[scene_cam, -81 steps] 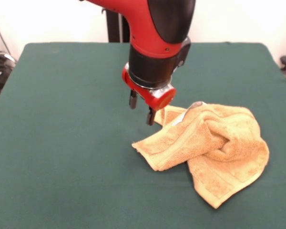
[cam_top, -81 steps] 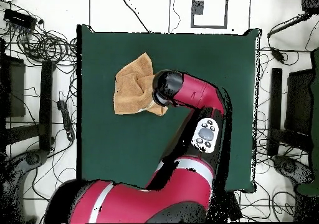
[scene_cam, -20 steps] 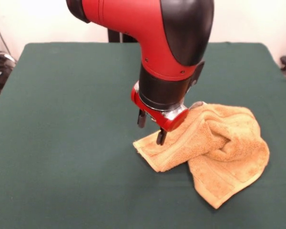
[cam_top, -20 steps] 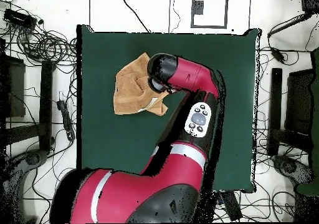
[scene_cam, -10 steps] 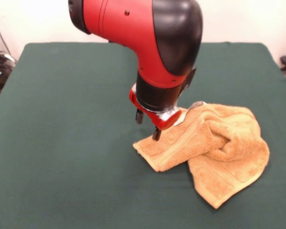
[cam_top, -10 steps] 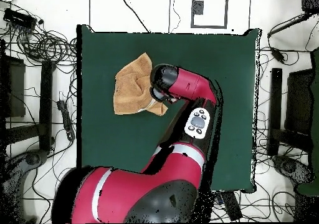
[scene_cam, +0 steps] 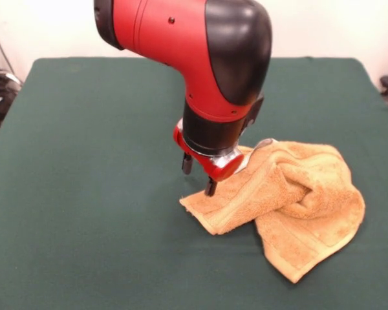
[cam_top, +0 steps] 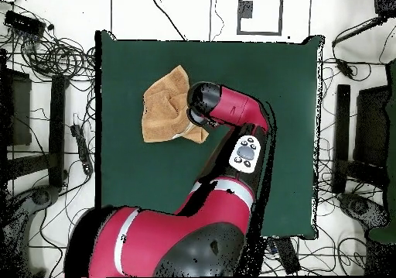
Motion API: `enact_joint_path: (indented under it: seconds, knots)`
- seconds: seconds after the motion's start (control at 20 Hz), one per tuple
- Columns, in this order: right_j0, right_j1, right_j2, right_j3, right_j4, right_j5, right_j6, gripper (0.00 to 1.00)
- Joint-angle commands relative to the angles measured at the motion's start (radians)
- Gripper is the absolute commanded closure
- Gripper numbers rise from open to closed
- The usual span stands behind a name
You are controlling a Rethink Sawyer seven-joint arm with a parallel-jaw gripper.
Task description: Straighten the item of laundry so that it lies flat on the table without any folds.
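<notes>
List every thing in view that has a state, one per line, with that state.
towel: crumpled, folded over itself, not flat, lying on the table.
white label: showing at the towel's far edge, beside the gripper.
gripper: open, fingers pointing down, one tip at the towel's nearest-left corner, holding nothing.
table: covered in dark green cloth, bearing only the towel.
</notes>
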Motion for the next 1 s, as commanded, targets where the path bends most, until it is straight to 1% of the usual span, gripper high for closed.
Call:
enact_joint_path:
  seconds: [0.05, 0.15, 0.5, 0.6, 0.85, 1.0]
  knots:
    - [0.021, 0.059, 0.134, 0.083, 0.057, -0.15, 0.237, 0.0]
    - [0.022, 0.055, 0.125, 0.074, 0.053, -0.136, 0.234, 0.0]
    - [0.033, -0.037, 0.053, 0.018, 0.017, 0.087, 0.209, 0.0]
    - [0.03, -0.032, 0.05, 0.002, 0.014, 0.097, 0.208, 0.0]
    - [0.023, -0.016, 0.06, -0.009, 0.016, 0.069, 0.206, 0.0]
    - [0.012, 0.003, 0.068, -0.057, 0.015, 0.089, 0.194, 0.0]
